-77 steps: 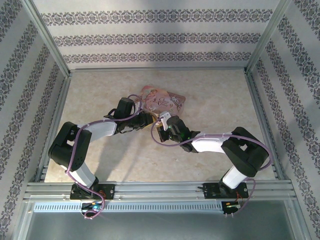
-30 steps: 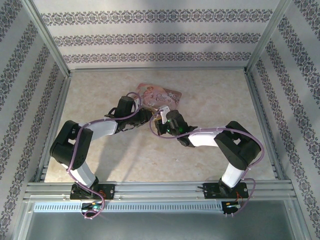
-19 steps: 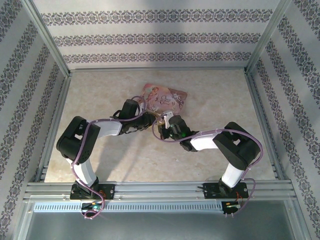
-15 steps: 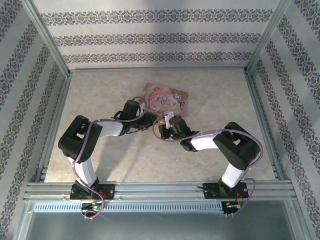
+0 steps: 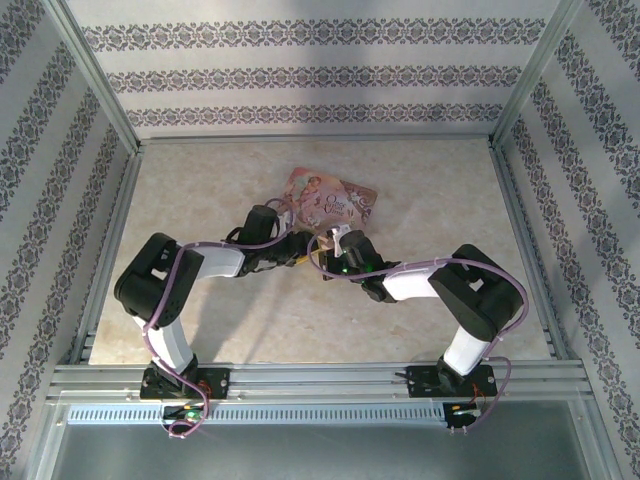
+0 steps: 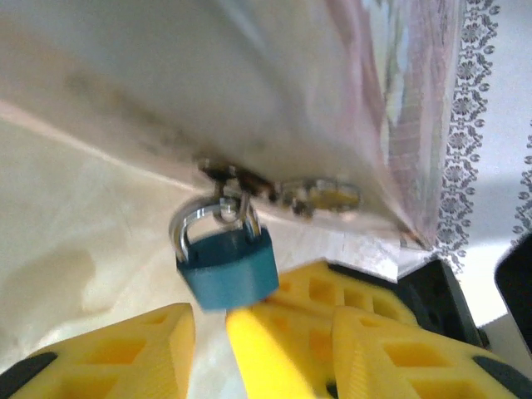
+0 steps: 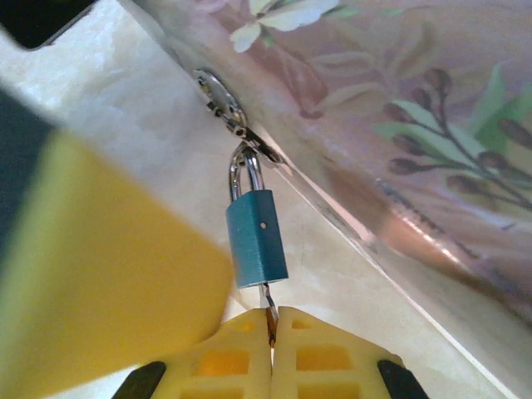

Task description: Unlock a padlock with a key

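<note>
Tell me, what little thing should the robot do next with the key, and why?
Probably roll the right gripper to turn the key. Its blade already sits in the bottom of the padlock, the gripper is pinched shut on it, and the shackle looks closed, hooked through the clasp of the pink tin.

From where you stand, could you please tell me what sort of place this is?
Likely a robot test booth: wallpapered panels, an aluminium frame, and a marble-look table with a mounting rail.

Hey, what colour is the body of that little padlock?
The padlock is blue-teal, with a silvery shackle; the right wrist view shows it best.
</note>
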